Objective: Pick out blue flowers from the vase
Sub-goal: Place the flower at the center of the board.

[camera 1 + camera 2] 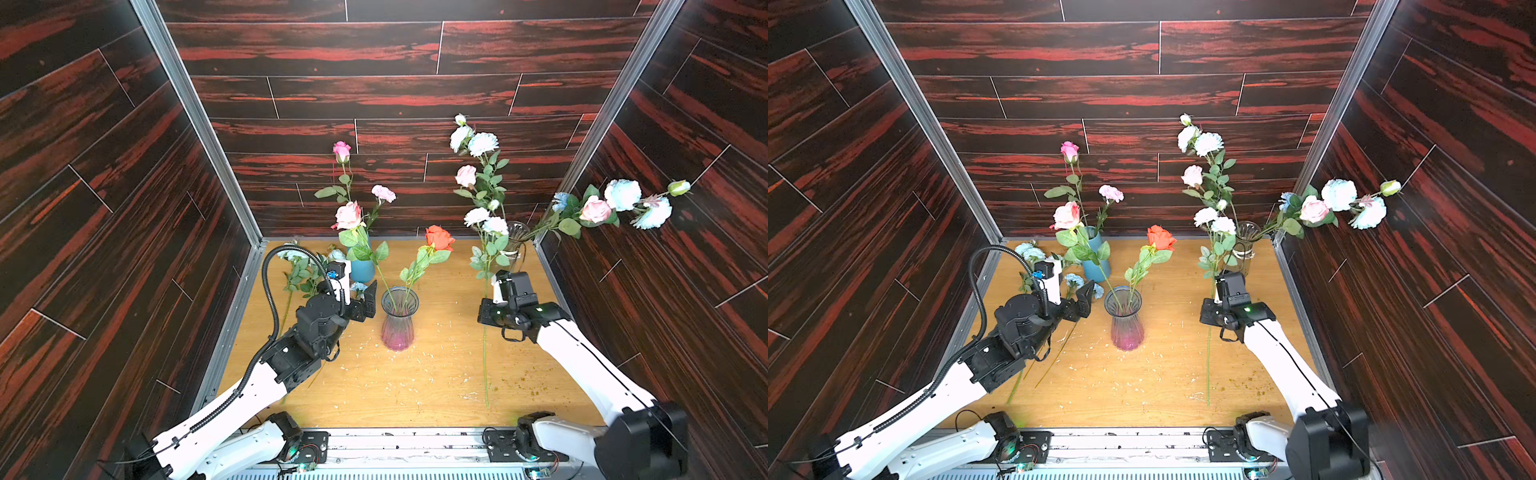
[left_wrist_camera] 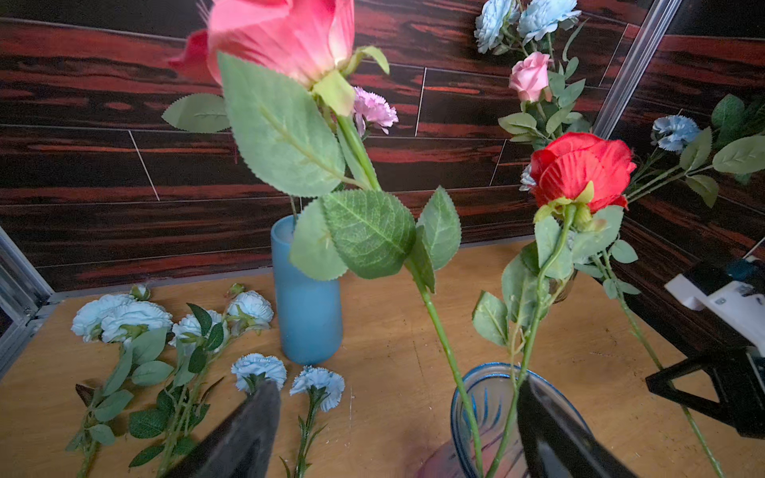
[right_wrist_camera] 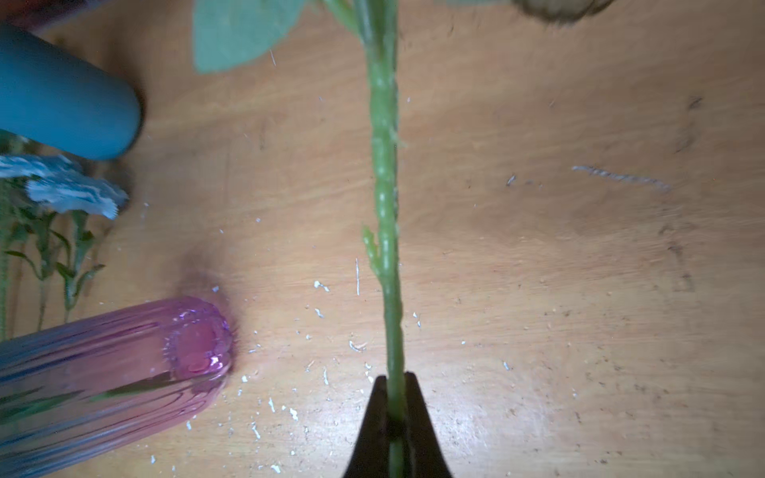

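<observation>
**A:** Several blue flowers (image 2: 122,316) lie flat on the surface (image 1: 415,374), far left, beside the blue vase (image 1: 362,270). Are there others?

**B:** One sprig (image 1: 476,216) stands upright, well to the right of the pink glass vase (image 1: 399,324). The right gripper (image 3: 395,380) is clamped tight on its stem (image 3: 385,207) partway up. The pale heads are above the grip and the bare end hangs toward the surface. I can't tell whether it touches.

**A:** And the left gripper (image 1: 370,300)?

**B:** It's spread wide and holds nothing, just beside that vase's rim, on its left.

**A:** What stands in the pink glass vase?

**B:** A red rose (image 1: 438,237) and a pink rose (image 1: 348,215), both leaning outward.

**A:** Is there blue anywhere else?

**B:** Yes. In the clear vase (image 1: 515,237) at the far right corner, blue heads (image 1: 622,194) lean toward the right wall with a second pink rose (image 1: 595,210). A blue-white pair (image 1: 482,143) rises above the held sprig. I can't tell which stem carries it.
</observation>
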Motion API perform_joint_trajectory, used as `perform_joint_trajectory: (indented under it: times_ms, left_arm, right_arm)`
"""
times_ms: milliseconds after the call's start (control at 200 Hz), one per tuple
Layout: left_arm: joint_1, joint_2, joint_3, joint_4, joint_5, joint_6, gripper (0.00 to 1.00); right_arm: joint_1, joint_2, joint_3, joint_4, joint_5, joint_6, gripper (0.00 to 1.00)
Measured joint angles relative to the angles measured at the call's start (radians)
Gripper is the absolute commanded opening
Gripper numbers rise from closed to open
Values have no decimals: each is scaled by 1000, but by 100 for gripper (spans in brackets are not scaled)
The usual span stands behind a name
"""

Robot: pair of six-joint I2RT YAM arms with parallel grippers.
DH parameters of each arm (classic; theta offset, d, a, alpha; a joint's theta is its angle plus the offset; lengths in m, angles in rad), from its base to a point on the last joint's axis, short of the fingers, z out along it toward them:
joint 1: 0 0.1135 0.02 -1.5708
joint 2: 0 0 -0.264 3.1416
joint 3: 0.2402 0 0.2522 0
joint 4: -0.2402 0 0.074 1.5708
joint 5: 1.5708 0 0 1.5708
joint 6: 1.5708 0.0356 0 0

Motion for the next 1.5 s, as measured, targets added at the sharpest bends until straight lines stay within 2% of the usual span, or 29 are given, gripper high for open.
perform_joint_trajectory:
  times_ms: [291,551,777,842,922,1032,1117,1252,1338,1503]
  left_arm:
    - [2,5,0,1,-19,-2,91]
    - [3,28,0,6,-25,-16,90]
    - [3,61,4,-26,-25,-27,90]
    - [3,61,13,-42,-25,-30,90]
    - [3,60,30,-67,-24,-34,90]
    - [3,60,62,-117,-20,-42,90]
    - [3,61,102,-188,-23,-57,91]
    - [4,78,208,-348,-28,-88,92]
    - [7,108,286,-447,-4,-108,91]
    - [10,195,418,-623,98,-147,92]
  right_arm:
    - [0,266,11,68,-36,-38,0]
    - [-3,306,11,120,-58,-45,0]
    - [-10,404,23,126,-53,-53,0]
    - [-10,420,23,124,-46,-53,3]
    - [-10,425,23,125,-27,-53,13]
    - [-10,424,22,139,-14,-42,38]
    - [-7,422,22,151,1,-53,50]
    - [31,359,12,168,105,-50,71]
    - [60,261,-13,223,145,-40,77]
    - [73,122,-77,422,176,-43,78]
